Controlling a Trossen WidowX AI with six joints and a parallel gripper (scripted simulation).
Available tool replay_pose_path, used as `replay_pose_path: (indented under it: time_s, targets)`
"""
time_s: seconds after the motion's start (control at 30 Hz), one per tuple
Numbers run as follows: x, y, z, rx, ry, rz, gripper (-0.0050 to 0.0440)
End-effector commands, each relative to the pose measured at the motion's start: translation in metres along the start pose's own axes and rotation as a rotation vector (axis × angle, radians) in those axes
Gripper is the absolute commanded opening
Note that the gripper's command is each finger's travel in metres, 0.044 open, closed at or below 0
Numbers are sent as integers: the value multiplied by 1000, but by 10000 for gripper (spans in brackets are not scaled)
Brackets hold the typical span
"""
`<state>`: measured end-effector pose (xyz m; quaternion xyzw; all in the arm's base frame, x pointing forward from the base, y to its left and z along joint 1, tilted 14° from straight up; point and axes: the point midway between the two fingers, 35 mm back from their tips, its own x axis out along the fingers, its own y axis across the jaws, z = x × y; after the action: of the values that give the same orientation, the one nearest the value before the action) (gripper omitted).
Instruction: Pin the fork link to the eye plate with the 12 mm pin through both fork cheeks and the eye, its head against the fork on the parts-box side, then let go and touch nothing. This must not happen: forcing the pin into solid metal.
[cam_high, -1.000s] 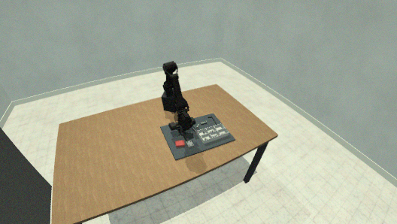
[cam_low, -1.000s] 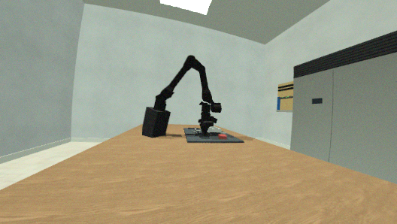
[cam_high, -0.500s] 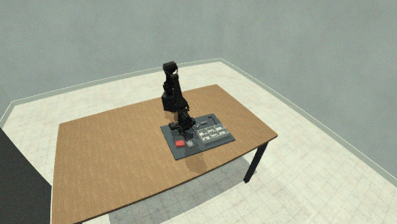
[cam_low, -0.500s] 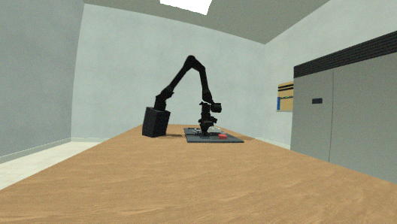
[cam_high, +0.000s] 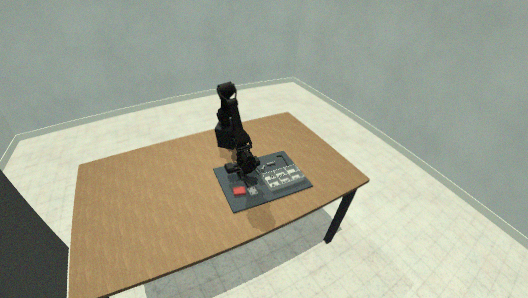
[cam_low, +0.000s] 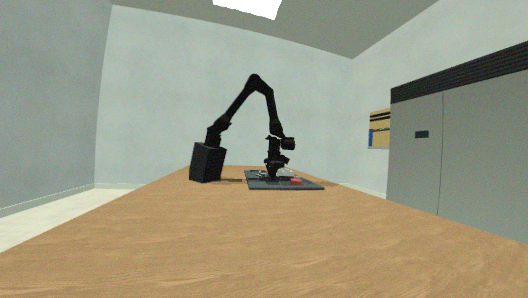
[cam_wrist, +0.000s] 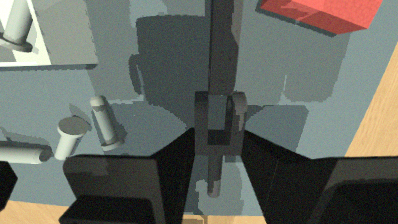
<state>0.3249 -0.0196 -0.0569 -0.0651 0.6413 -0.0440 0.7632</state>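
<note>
In the wrist view my gripper (cam_wrist: 216, 132) (cam_high: 246, 173) (cam_low: 274, 175) is shut on the dark grey fork link (cam_wrist: 216, 120), one finger on each cheek. The eye plate (cam_wrist: 224, 45) is a dark bar that runs from the top of the view down between the two cheeks. A light grey rounded end (cam_wrist: 240, 102) shows at the right cheek; I cannot tell whether it is the pin. The fork's shank (cam_wrist: 214, 175) points towards the camera. All of it sits low over the grey work mat (cam_wrist: 310, 115) (cam_high: 240, 204) (cam_low: 312, 185).
Three loose light grey pins (cam_wrist: 105, 122) (cam_wrist: 70, 135) (cam_wrist: 20, 155) lie on the mat left of the fork. The white parts box (cam_wrist: 55, 55) (cam_high: 283, 178) with a pin (cam_wrist: 17, 25) in it is at the upper left. A red block (cam_wrist: 320, 12) (cam_high: 239, 190) (cam_low: 296, 181) lies beyond.
</note>
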Motion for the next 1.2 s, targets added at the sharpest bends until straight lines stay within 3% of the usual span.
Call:
replay_pose_path:
  time_s: [0.0, 0.8, 0.87, 0.93, 1.1, 1.17]
  targets:
    - [1, 0, 8, 3, -18, -2, 124]
    - [-1, 0, 5, 1, -18, -2, 124]
    - [0, 0, 5, 2, -13, -1, 172]
    - [0, 0, 5, 2, -13, -1, 172]
    - [0, 0, 5, 2, -13, -1, 290]
    - [0, 0, 5, 2, -13, -1, 290]
